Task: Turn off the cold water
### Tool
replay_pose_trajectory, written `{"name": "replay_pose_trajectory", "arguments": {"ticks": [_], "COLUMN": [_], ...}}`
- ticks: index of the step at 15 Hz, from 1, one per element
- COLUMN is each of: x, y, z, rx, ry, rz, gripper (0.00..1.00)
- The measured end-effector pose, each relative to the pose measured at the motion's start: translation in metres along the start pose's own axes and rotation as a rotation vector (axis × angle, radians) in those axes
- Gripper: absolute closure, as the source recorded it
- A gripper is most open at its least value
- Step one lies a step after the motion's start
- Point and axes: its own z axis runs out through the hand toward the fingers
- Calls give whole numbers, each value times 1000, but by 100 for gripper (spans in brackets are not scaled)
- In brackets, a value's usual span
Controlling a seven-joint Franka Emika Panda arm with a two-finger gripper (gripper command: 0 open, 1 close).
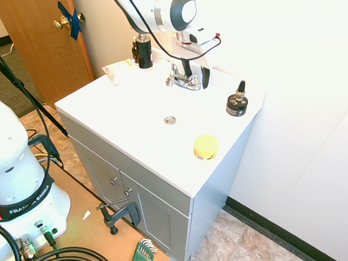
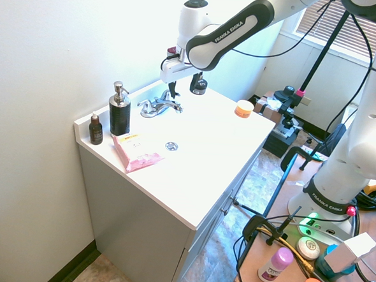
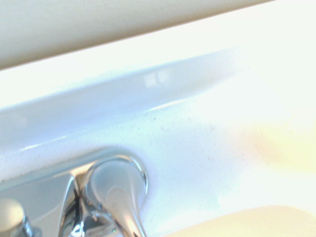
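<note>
From where I stand on the door side, the white vanity table (image 1: 132, 118) runs away toward the wall with a sink basin sunk into its top and a small round drain (image 1: 170, 119) in the middle of it. Going left to right along the back edge, there is first a flat pink packet (image 2: 136, 152), very washed out from this side, then a black soap dispenser (image 1: 143, 51) with a metal pump, standing upright against the wall. Next comes the chrome faucet (image 1: 183, 79), the task's own thing, mounted at the back of the basin with a lever on either side of its spout. The gripper (image 1: 196, 72) hangs straight down over the faucet's right end, its jaws apart, one dark finger just behind the right-hand lever (image 1: 193, 81) and the other just to its right; I cannot tell whether either finger touches the metal. Close up, the wrist view shows that lever's rounded chrome hub (image 3: 116, 180) sitting on the white basin ledge. Further right, well apart from the faucet, a small dark dropper bottle (image 1: 237, 102) stands upright near the table's far right corner, and nearer the front edge lies a round yellow jar (image 1: 205, 147). From the opposite side a small brown bottle (image 2: 95, 129) shows beside the soap dispenser.
</note>
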Motion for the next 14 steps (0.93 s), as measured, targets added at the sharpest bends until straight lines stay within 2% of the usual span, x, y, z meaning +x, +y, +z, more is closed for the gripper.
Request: {"name": "replay_pose_trajectory", "arguments": {"ticks": [5, 9, 11, 14], "x": [26, 27, 11, -20], "y": [-9, -6, 9, 57], "z": [14, 6, -8, -29], "rx": [-37, -37, -24, -37], "ry": [29, 11, -29, -95], "rz": [25, 34, 29, 16], "gripper": [0, 0, 0, 0]}}
